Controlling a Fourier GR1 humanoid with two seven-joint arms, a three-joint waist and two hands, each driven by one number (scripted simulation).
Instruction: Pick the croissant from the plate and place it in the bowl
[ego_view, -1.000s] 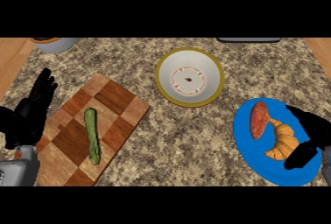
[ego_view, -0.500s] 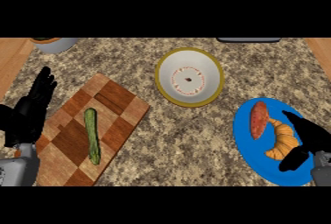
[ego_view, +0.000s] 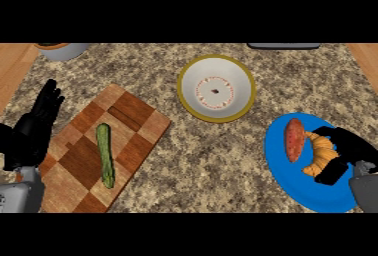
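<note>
The speckled stone counter (ego_view: 192, 150) fills most of the view, with strips of wood showing at its left and right edges. One checkered wooden cutting board (ego_view: 88, 160) lies left of the bowl, tilted; its lower left corner is covered by the left forearm. One blue plate (ego_view: 295, 185) lies below and to the right of the bowl, its right rim hidden behind the right hand and forearm and its lower rim running to the bottom of the view. One bowl (ego_view: 216, 88), white inside with a yellow rim, stands near the top middle of the counter and holds nothing but a small dark mark at its centre.

The left hand (ego_view: 33, 132) rests over the board's left edge, well left of the bowl, fingers straight and pointing up, holding nothing. The right hand (ego_view: 345, 155) lies over the plate's right side, its fingers and thumb curled round the croissant (ego_view: 319, 156), which lies on the plate, partly hidden by that hand.

One green cucumber (ego_view: 105, 155) lies lengthwise on the board. One reddish oblong food (ego_view: 294, 140), hard to name, lies on the plate just left of the croissant.

At the top edge, a grey pot (ego_view: 63, 49) left of the bowl and a dark flat object (ego_view: 284, 45) right of it are both cut off.
</note>
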